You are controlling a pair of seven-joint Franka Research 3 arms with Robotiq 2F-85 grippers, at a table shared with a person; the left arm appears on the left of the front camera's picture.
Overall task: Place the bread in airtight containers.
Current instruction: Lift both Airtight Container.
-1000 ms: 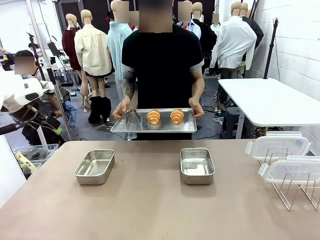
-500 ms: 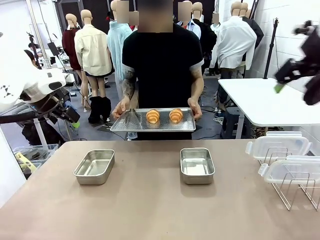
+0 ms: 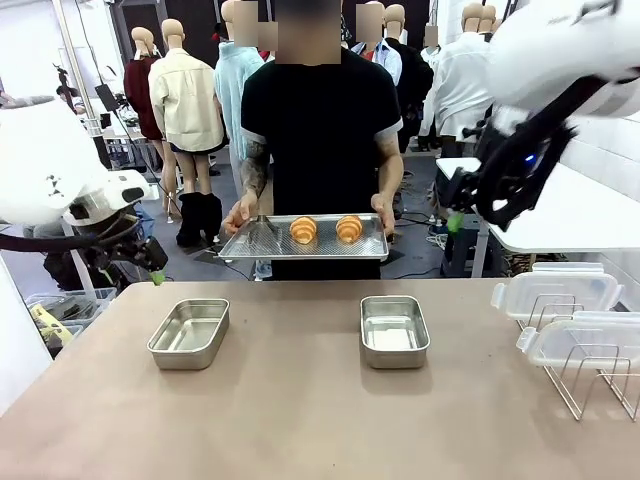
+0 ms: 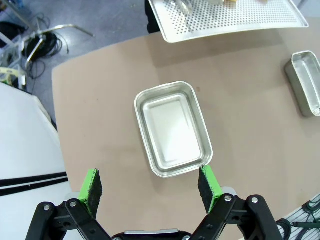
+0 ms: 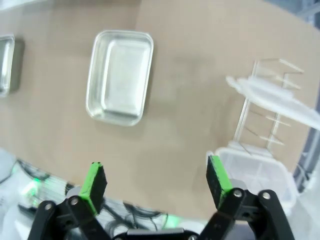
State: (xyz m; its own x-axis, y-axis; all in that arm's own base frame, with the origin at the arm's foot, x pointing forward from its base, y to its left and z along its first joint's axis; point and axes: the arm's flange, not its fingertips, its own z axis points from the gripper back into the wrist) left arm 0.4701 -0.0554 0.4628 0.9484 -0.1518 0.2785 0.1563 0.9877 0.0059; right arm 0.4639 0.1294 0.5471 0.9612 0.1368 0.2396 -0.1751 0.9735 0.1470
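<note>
The bread, two golden-brown croissants (image 3: 303, 230) (image 3: 349, 229), lies on a perforated steel tray (image 3: 255, 247) that a person holds with both hands beyond the table's far edge. Two open steel containers stand on the table, one on the left (image 3: 190, 333) (image 4: 172, 129) and one at the centre (image 3: 394, 331) (image 5: 120, 76). My left gripper (image 3: 150, 268) (image 4: 150, 187) hovers open above the table's left side, near the left container. High at the right, my right gripper (image 3: 455, 215) (image 5: 156, 182) is open above the table, apart from the centre container. Both are empty.
A wire rack (image 3: 590, 385) at the table's right edge carries translucent plastic lids (image 3: 555, 292) (image 5: 255, 170). A white table (image 3: 540, 205) stands behind on the right. The tray's corner (image 4: 230, 17) lies past the table's far edge in the left wrist view.
Both arms have moved: the left shifted a little near the table's left edge, the right moved leftward from the upper right. The person's tray stays about where it was.
</note>
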